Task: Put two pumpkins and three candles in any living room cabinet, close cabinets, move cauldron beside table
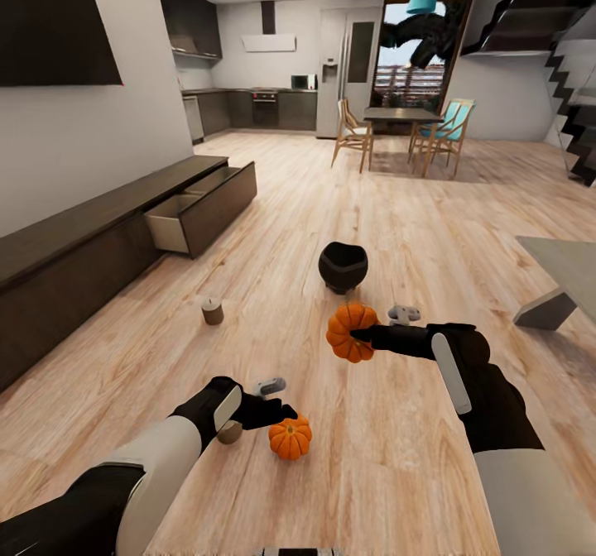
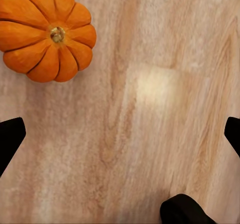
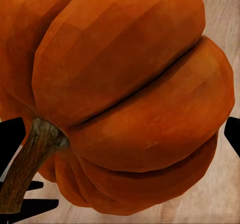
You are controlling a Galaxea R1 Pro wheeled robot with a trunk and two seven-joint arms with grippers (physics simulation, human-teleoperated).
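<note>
My right gripper (image 1: 362,334) is shut on an orange ribbed pumpkin (image 1: 349,333) and holds it above the floor; up close, the pumpkin (image 3: 120,94) and its brown stem sit between the dark fingertips (image 3: 11,139). A second pumpkin (image 1: 290,438) lies on the wood floor just beside my open left gripper (image 1: 277,400). In the left wrist view that pumpkin (image 2: 47,31) lies off to one side of the empty gripper (image 2: 120,134). One tan candle (image 1: 213,310) stands on the floor, and another candle (image 1: 229,433) peeks out under my left wrist. The black cauldron (image 1: 343,266) stands beyond the held pumpkin.
The long dark cabinet (image 1: 74,250) runs along the left wall, with one drawer (image 1: 178,225) pulled open and showing a pale inside. The grey table (image 1: 571,270) stands at the right edge. A dining table with chairs (image 1: 401,130) and the kitchen lie far back.
</note>
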